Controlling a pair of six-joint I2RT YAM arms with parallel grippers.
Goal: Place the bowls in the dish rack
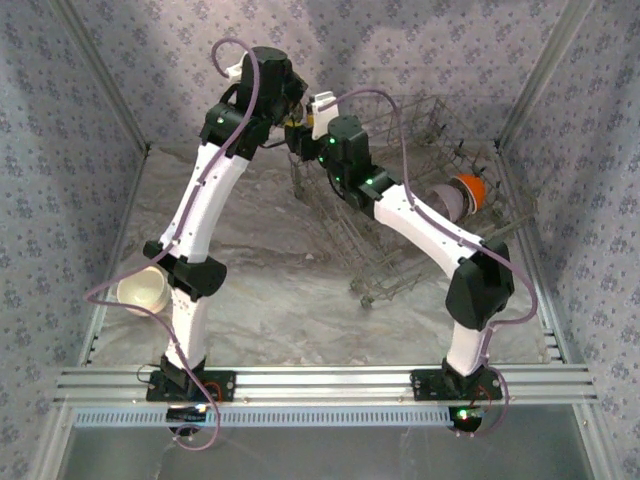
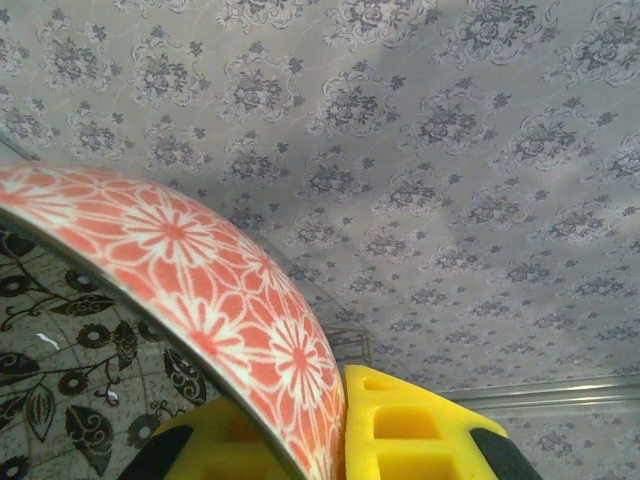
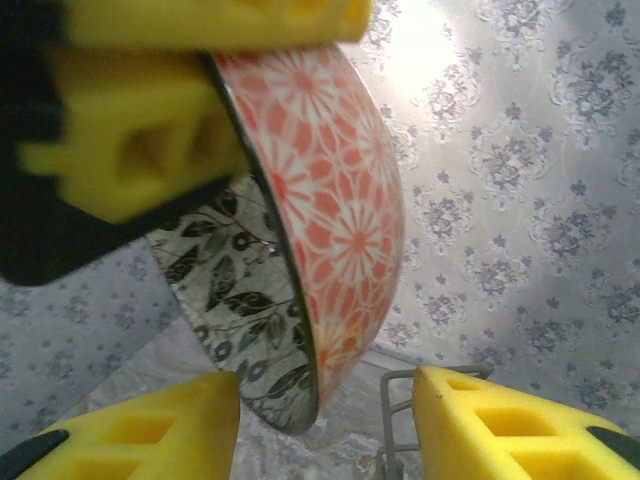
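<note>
We are watching a mid-air handover above the table, over the dish rack's back left corner. The left gripper [image 2: 310, 440] is pinching the rim of the patterned bowl [image 3: 340, 200], one pad on the orange-flowered outside and one on the black-leafed inside, and is holding it tilted on edge. The right gripper [image 3: 325, 425] is moving in from below with its fingers apart, straddling the bowl's lower rim without touching it. We are judging the bowl to be glazed, so rigid, smooth, light for these arms and liable to chip if dropped. The foam pads should be biting best straight across the thin rim, opposite the left gripper's hold, never on the curved wall, where they would be sliding off. An orange bowl [image 1: 472, 186] and a lavender-grey bowl [image 1: 448, 200] are sitting in the rack, and a white bowl [image 1: 148, 290] is lying on the table beside the left arm.
</note>
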